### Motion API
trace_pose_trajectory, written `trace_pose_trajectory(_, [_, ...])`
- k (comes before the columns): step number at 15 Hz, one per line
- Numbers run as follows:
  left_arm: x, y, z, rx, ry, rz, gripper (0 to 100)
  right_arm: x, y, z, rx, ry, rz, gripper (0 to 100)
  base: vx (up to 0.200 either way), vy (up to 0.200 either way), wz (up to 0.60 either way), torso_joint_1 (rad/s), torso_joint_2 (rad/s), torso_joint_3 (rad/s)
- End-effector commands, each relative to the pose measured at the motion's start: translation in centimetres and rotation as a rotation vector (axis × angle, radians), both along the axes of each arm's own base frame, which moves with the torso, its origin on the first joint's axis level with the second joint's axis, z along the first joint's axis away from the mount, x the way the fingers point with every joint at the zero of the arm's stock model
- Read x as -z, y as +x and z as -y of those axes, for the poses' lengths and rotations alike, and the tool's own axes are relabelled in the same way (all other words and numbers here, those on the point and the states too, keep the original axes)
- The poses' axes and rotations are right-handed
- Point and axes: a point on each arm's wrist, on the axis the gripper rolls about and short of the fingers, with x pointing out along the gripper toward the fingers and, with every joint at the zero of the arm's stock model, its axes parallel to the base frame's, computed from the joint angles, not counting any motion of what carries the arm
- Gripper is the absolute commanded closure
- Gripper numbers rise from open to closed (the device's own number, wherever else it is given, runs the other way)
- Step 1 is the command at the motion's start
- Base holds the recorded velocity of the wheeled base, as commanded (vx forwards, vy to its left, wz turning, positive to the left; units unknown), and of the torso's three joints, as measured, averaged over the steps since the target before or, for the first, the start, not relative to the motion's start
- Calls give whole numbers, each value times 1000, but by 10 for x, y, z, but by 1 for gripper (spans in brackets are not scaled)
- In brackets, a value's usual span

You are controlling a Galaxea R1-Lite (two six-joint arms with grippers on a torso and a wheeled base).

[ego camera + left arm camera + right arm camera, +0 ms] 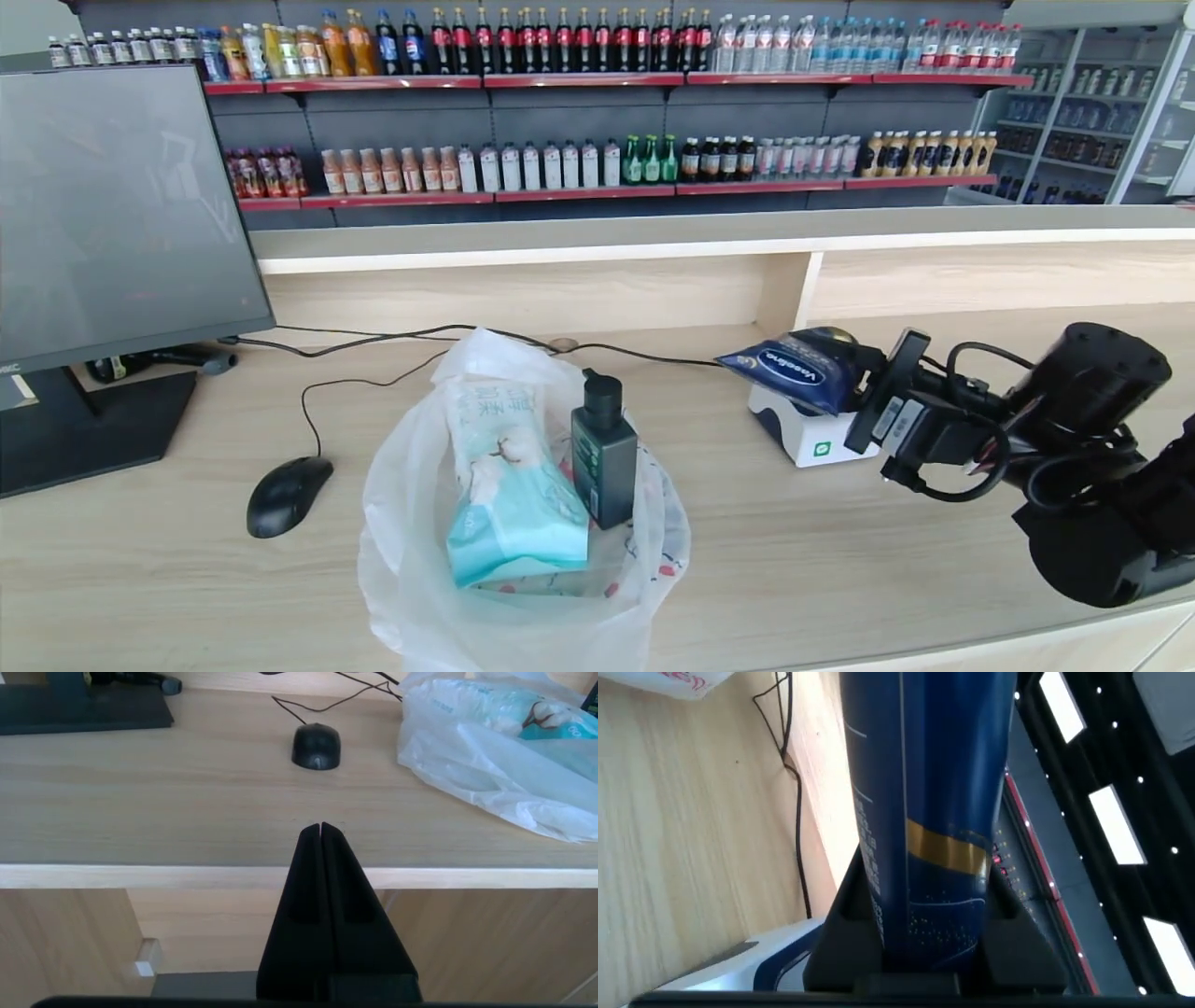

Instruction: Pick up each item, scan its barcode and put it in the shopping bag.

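Note:
My right gripper (854, 369) is shut on a dark blue tube (789, 369), which it holds lying flat just above the white barcode scanner (808, 434) at the counter's right. In the right wrist view the blue tube (920, 812) with a gold band runs between the fingers. A white plastic shopping bag (518, 551) stands open at the front middle, holding a teal tissue pack (509, 490) and a dark green pump bottle (604, 453). My left gripper (320, 833) is shut on nothing, hanging at the counter's front edge, well short of the bag (495, 756).
A black mouse (288, 495) lies left of the bag, its cable trailing back. A monitor (112, 215) on a black stand fills the far left. A raised wooden ledge (709, 245) runs behind the counter. Open counter lies between the bag and the scanner.

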Motion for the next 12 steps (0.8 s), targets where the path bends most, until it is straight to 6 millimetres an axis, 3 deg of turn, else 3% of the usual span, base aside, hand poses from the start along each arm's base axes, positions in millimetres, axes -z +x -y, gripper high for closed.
trace_pose_trajectory(1, [0,0,0,0,0,1,100,3,12,6,2,-18,27,100,0,0,0,0,0,0])
trace_pose_trajectory(12, [0,0,0,0,0,-1,100,26,23,27,-11,-67,-3,100,0,0,0,0,0,0])
